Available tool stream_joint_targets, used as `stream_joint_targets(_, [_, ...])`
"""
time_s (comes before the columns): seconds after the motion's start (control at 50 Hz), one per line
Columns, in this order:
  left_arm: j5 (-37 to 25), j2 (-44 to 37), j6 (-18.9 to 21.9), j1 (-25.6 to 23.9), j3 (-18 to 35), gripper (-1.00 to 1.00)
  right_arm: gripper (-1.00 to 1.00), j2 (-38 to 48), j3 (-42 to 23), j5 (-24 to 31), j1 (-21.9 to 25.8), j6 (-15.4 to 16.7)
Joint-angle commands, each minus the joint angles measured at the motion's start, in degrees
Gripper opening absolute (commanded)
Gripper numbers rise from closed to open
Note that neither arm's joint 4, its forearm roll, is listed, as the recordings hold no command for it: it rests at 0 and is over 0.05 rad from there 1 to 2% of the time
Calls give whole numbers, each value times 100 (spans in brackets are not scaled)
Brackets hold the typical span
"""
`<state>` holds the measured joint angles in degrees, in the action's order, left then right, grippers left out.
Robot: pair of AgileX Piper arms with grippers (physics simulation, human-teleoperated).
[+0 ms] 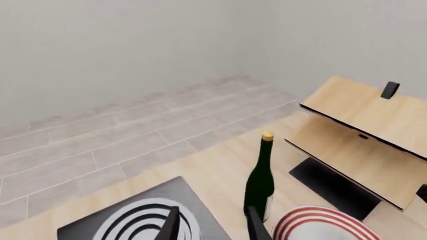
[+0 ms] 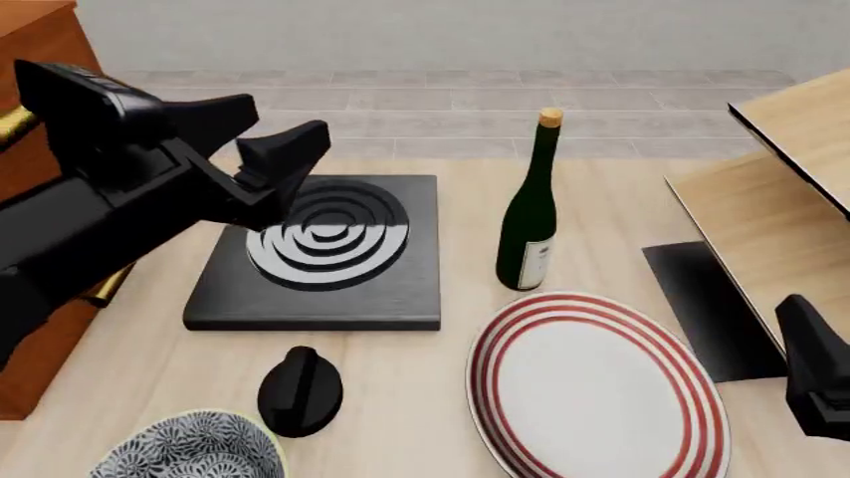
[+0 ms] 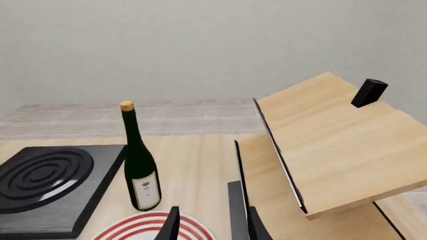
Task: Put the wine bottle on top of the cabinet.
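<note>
Green wine bottle [image 2: 529, 214] upright | between hotplate [image 2: 325, 249], shelf [image 2: 783, 189] | untouched

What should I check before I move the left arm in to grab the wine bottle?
1. Wine bottle upright on the table, cork on: ok.
2. Bottle free of any grip: ok, neither gripper touches it.
3. Left gripper open enough to take it: ok, its fingers stand apart above the black stove plate.
4. Clear path from left gripper to bottle: ok, nothing stands between them in the front view.
5. Striped plate close to the bottle's base: not ok, keep the fingers above it.
6. Top of the cabinet free for the bottle: cannot tell, only its corner shows.
</note>
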<state>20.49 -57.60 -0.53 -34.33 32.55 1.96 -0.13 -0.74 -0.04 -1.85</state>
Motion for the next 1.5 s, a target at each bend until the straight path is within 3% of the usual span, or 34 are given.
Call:
stream_joint_targets(0.02, [73, -439, -42, -182, 258, 100, 100, 5, 0, -3, 1, 2])
stream_joint_targets(0.62, [-177, -1533, 276, -575, 1325, 100, 100, 79, 2, -47, 25, 6])
stream_joint_targets(0.82, [-193, -1717, 298, -708, 1465, 100, 100, 166, 3, -98, 32, 16])
stream_joint_targets(1.18, [-395, -2108, -128, -920, 1902, 100, 100, 236, 4, -138, 29, -2])
stream_joint_targets(1.5, [-410, -2517, -167, -1017, 2150, 100, 100, 244, 5, -142, 32, -10])
